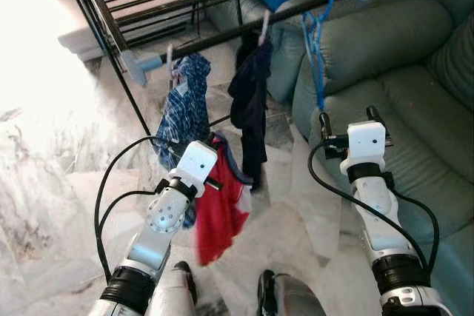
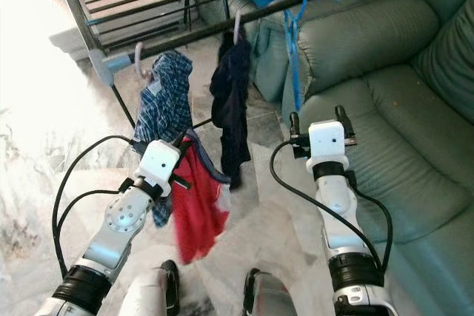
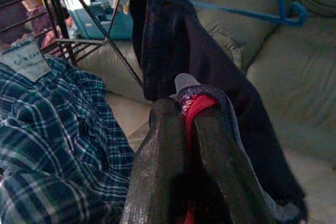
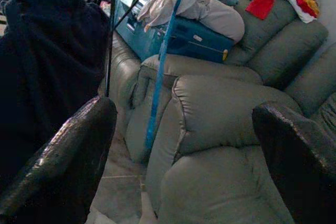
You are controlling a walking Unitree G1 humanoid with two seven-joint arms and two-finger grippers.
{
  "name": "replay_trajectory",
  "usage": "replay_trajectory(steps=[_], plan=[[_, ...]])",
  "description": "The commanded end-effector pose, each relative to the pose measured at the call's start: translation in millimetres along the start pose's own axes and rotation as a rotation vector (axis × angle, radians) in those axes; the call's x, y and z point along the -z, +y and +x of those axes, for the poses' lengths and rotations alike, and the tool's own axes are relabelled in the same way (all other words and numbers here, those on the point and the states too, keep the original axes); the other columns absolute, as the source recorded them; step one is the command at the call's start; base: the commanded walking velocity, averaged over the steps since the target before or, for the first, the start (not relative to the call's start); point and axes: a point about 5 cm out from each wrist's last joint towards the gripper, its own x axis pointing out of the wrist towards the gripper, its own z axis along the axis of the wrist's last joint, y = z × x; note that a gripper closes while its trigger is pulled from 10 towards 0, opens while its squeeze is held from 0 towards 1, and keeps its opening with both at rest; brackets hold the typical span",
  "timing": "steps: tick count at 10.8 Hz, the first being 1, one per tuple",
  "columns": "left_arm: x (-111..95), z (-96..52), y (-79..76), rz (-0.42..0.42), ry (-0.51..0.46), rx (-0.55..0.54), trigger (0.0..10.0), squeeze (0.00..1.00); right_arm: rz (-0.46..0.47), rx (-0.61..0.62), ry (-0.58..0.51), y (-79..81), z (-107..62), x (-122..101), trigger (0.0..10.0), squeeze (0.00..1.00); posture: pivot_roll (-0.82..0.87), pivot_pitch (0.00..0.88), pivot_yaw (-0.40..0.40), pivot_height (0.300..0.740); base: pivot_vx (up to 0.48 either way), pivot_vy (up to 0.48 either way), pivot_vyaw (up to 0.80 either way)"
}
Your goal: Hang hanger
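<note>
Three things hang from the dark rail (image 1: 244, 26) of the drying rack (image 1: 111, 5): a blue plaid shirt (image 1: 185, 105) near the rail's left end cap, a dark navy garment (image 1: 250, 98) about midway along, and an empty blue hanger (image 1: 315, 42) close to the right end cap. Each of the two garments hangs on its own pale hook. A fourth piece, a red garment (image 1: 218, 209) with a grey neckband, is off the rail: the left hand (image 3: 184, 145) has its two black fingers pressed together on the collar, pinching the cloth, and holds it just below and in front of the plaid shirt, so that the red cloth droops toward the marble floor (image 1: 59, 183). Its hanger cannot be made out among the folds. The right hand (image 1: 346, 120) is raised in front of the green sofa (image 1: 400, 72), fingers spread wide with nothing between them, just below the blue hanger's lower end. On the rail there is bare bar between the plaid shirt and the navy garment, and a shorter bare stretch between the navy garment and the blue hanger. The sofa stands right against the rack's right side, with a blue suitcase (image 4: 178, 35) and loose clothes lying on it farther back; the floor to the left lies open and brightly lit.
</note>
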Motion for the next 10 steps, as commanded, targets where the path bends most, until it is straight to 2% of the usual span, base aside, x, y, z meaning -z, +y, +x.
replay_trajectory(steps=[1,8,10], plan=[[-4.8,0.5,-0.4,-0.006,-0.023,0.003,10.0,0.00,0.002,0.013,0.007,-1.5,-1.8,2.7,10.0,0.00,-0.01,0.170,-0.032,0.740,0.371,0.000,0.00],[-4.9,1.2,-1.1,-0.010,-0.018,-0.005,10.0,0.00,-0.009,0.025,0.012,-3.2,-1.9,3.9,10.0,0.00,-0.01,0.175,-0.034,0.740,0.361,0.000,0.00],[-5.1,1.7,-0.8,-0.004,-0.017,-0.018,10.0,0.00,0.002,0.011,0.025,-2.5,0.1,5.4,10.0,0.00,-0.02,0.179,-0.035,0.740,0.146,0.000,0.00]])
